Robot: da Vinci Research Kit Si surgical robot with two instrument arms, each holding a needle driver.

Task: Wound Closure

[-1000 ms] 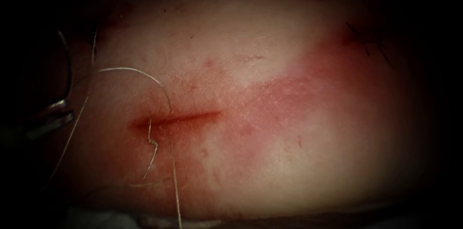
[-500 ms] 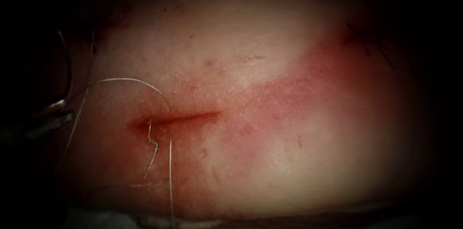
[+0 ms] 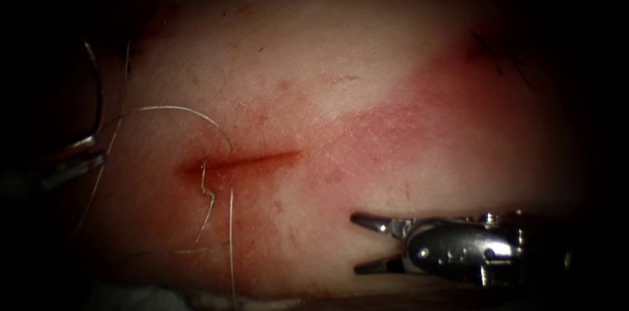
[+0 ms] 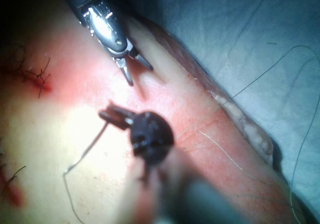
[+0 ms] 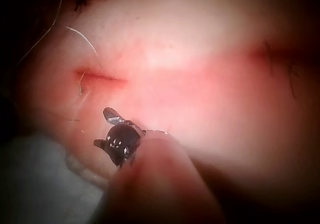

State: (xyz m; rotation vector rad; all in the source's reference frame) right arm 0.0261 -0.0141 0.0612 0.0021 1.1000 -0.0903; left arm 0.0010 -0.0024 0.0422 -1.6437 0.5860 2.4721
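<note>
Light falls on the middle of the tissue (image 3: pixel 341 88) and fades to near black at every edge. The left tool (image 3: pixel 92 150) and the needle (image 3: pixel 99 95) gleam faintly in the dim left margin; the right tool (image 3: pixel 356 243) carries bright glints. In the left wrist view, glare washes the tissue pale.

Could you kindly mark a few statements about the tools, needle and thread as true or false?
1. The right tool has open jaws and holds nothing. True.
2. The needle is in the tissue. False: the left tool holds it near one end, left of the cut, outside the tissue.
3. Thread loops to the cut's left end. True.
4. The right tool is left of the cut. False: it is to its lower right.
</note>
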